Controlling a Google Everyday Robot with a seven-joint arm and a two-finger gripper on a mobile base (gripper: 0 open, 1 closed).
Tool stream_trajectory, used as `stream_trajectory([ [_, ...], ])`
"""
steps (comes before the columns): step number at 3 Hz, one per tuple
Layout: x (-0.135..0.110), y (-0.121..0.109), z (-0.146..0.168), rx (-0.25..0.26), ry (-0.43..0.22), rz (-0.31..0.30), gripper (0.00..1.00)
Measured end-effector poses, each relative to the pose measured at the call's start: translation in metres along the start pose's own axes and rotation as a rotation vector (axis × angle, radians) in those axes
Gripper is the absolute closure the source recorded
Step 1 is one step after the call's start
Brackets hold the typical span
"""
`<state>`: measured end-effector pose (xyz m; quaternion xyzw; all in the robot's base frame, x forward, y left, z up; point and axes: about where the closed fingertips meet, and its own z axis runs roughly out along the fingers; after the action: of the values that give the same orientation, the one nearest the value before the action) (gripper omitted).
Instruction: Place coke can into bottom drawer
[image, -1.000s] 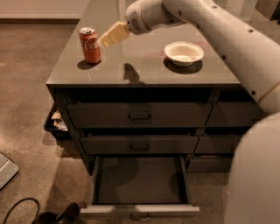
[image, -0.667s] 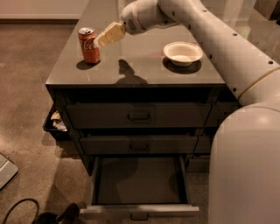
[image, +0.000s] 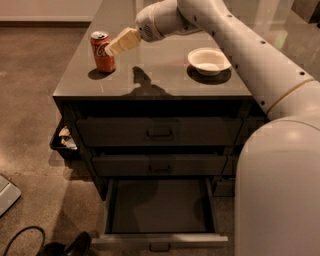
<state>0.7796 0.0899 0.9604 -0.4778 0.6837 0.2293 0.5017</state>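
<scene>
The coke can (image: 101, 51) stands upright on the left part of the grey countertop (image: 155, 75). My gripper (image: 114, 47) hangs above the countertop, its cream fingertips right beside the can's right side at its upper half; I cannot tell if they touch it. The bottom drawer (image: 159, 209) is pulled out below the two shut drawers above it, its dark interior showing nothing inside.
A white bowl (image: 208, 60) sits on the right part of the countertop. My white arm (image: 260, 65) reaches in from the right. A dark bin with clutter (image: 64, 141) stands at the cabinet's left. Cables and dark objects (image: 55, 245) lie on the floor at the lower left.
My gripper has moved left and slightly down toward the coke can, closing the gap to its right side. The can and the drawer have not moved.
</scene>
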Motion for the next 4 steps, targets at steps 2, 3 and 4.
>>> stream_trajectory([
  [2, 0.017, -0.004, 0.061, -0.079, -0.064, 0.052, 0.0],
  [3, 0.02, 0.006, 0.09, -0.15, -0.089, 0.084, 0.0],
  [4, 0.013, 0.028, 0.108, -0.241, -0.124, 0.101, 0.19],
])
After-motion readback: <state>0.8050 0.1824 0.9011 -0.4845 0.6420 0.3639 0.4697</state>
